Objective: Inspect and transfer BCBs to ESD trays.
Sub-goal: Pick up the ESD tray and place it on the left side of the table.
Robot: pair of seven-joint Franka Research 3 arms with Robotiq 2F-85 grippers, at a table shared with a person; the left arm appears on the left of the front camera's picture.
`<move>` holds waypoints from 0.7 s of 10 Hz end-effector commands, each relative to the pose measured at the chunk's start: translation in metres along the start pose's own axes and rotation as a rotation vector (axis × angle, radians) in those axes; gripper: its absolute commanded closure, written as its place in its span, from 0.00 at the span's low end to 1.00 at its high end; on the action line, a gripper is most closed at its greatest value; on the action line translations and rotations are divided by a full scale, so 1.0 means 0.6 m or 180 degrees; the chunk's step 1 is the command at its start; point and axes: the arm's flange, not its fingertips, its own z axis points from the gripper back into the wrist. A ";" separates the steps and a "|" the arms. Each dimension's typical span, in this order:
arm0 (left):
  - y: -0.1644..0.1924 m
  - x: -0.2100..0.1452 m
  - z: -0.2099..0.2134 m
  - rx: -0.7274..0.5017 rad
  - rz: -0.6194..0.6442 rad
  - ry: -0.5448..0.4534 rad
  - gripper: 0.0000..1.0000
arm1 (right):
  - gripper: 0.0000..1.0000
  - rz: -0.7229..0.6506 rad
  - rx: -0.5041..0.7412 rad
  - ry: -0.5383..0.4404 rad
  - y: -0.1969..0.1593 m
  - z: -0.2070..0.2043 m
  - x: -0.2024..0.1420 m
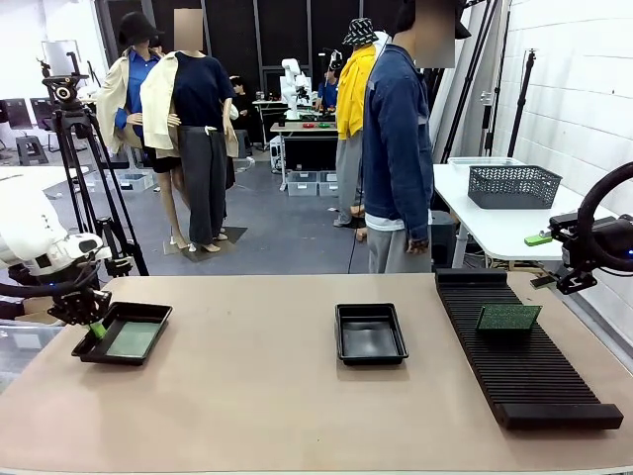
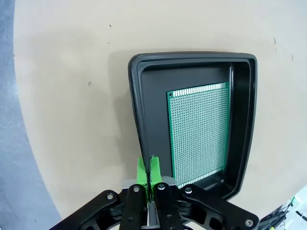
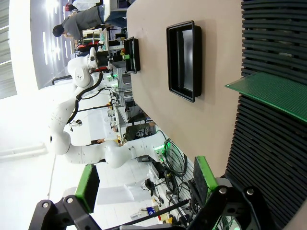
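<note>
Front view showed the left gripper at the lower left of the frame, its tips down at the near-left corner of a black ESD tray. A green BCB lay flat inside that tray. A second ESD tray sat at the middle of the frame on the tan table, holding nothing that could be seen. At the right of the frame a long black ribbed rack ran from near to far, and another BCB rested on its upper part, seemingly tilted. The right gripper hung at the right edge, above and just beyond the rack, apart from the board. A person in a blue jacket stood at the top centre, behind the table.

Left wrist view showed the fingers closed with the tray's thin wall between them, their tips at the tray's rim in the lower middle of the frame. The board filled the right part of the tray floor, clear of the fingers.

Right wrist view showed the green-padded fingers spread wide along the bottom edge, gripping nothing, with the rack's board at the right of the frame, well apart from them.
</note>
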 end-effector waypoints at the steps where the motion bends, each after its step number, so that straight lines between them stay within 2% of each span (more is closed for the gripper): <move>1: 0.009 0.014 0.001 -0.0110 0.0020 -0.0001 1.00 | 0.00 0.0017 -0.0009 0.0010 0.002 0.000 0.006; 3: 0.005 0.014 0.003 -0.0118 0.0069 -0.0052 1.00 | 0.00 0.0017 -0.0009 0.0010 0.002 0.000 0.006; 4: 0.004 0.014 0.009 -0.0153 0.0114 -0.0087 0.87 | 0.00 0.0017 -0.0009 0.0010 0.002 0.000 0.006; 7: 0.003 0.008 0.030 -0.0221 0.0221 -0.0205 0.29 | 0.00 0.0017 -0.0009 0.0010 0.002 0.000 0.006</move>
